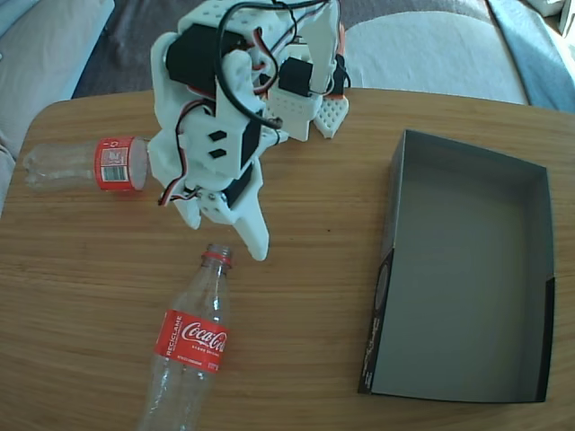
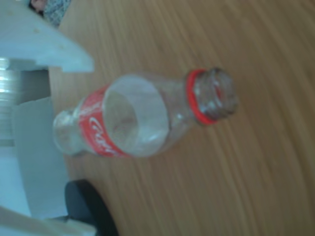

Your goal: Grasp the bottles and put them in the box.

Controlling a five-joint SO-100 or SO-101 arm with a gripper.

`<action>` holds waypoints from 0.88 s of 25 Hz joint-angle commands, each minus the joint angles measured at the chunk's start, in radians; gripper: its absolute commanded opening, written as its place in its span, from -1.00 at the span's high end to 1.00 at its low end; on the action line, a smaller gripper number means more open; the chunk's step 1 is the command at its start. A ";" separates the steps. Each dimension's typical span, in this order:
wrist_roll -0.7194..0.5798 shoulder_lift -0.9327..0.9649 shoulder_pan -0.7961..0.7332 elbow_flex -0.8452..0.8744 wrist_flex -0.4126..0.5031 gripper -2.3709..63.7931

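One clear bottle (image 1: 191,339) with a red Coca-Cola label lies at the near centre of the wooden table, its red-ringed open neck pointing at the arm. My white gripper (image 1: 226,235) hangs just above that neck, open, with nothing between its fingers. The blurred wrist view looks down the same bottle (image 2: 142,118) from the neck end, with a white finger (image 2: 54,46) at the upper left. A second bottle (image 1: 85,164) lies on its side at the table's left edge. The box (image 1: 388,269), grey inside with black outer walls, stands empty on the right.
The arm's base (image 1: 269,81) stands at the table's far edge. Pale cushions (image 1: 431,49) lie beyond the table. The rounded table edge (image 1: 27,135) runs close to the left bottle. Bare wood lies between the near bottle and the box.
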 commanded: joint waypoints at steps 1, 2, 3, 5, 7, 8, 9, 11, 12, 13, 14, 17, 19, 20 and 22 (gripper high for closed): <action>-0.069 0.008 0.017 0.031 -0.114 -0.25; -0.089 0.008 0.025 0.051 -0.150 -0.25; -0.107 0.008 0.032 0.072 -0.183 -0.25; -0.144 0.008 0.048 0.110 -0.229 -0.25; -0.176 0.008 0.058 0.146 -0.258 -0.25; -0.187 0.008 0.060 0.161 -0.270 -0.25; -0.189 0.008 0.061 0.173 -0.279 -0.25; -0.186 0.008 0.052 0.195 -0.295 -0.25; -0.184 0.008 0.048 0.204 -0.295 -0.25; -0.176 0.008 0.034 0.212 -0.295 -0.25; -0.175 0.008 0.023 0.219 -0.295 -0.25; -0.175 0.008 0.009 0.252 -0.296 -0.24; -0.175 0.006 0.002 0.270 -0.322 -0.24; -0.175 0.006 0.002 0.284 -0.347 -0.24; -0.175 0.006 -0.009 0.307 -0.399 -0.24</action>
